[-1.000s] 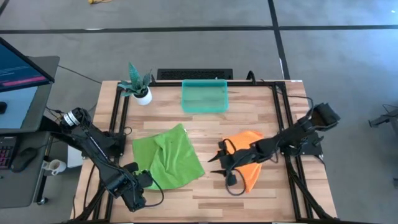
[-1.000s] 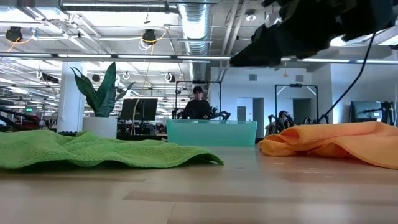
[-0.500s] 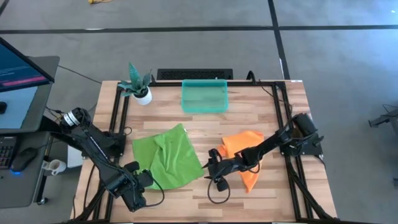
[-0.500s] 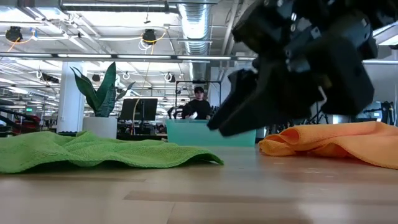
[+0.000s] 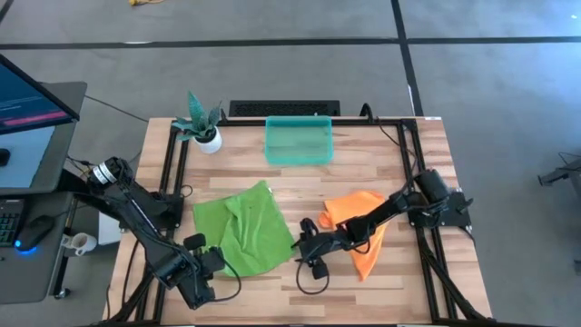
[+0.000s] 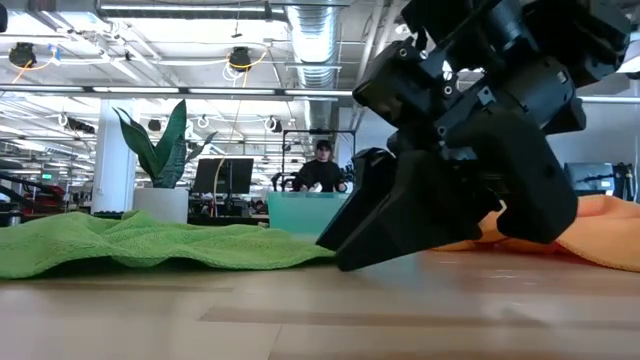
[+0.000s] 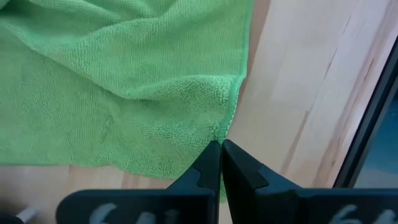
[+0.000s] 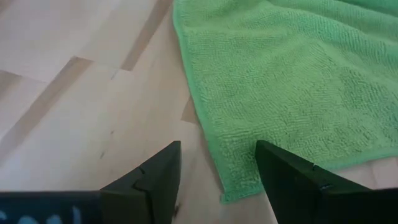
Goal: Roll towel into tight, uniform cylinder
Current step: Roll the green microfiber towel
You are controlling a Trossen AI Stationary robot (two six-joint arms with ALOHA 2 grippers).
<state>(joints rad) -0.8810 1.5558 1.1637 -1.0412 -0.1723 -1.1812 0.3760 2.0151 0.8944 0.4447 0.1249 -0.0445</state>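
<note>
Green towel (image 5: 245, 225) lay flat, slightly rumpled, on worktop (image 5: 381, 173) left of centre. Looked soft, light, floppy; best pinched at a corner or hem. Right gripper (image 8: 217, 171) hovered at its near-right corner, fingers spread. Left gripper (image 7: 220, 155) sat at near-left corner, fingers closed, cloth pinch unclear. Orange cloth (image 5: 359, 232) partly hidden under right arm.

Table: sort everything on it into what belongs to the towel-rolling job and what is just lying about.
In the job:
green towel, lying spread out
left gripper, shut at the towel's edge
right gripper, open over the towel's near corner

Lying about:
orange towel, crumpled under the right arm
teal bin
potted plant
</note>
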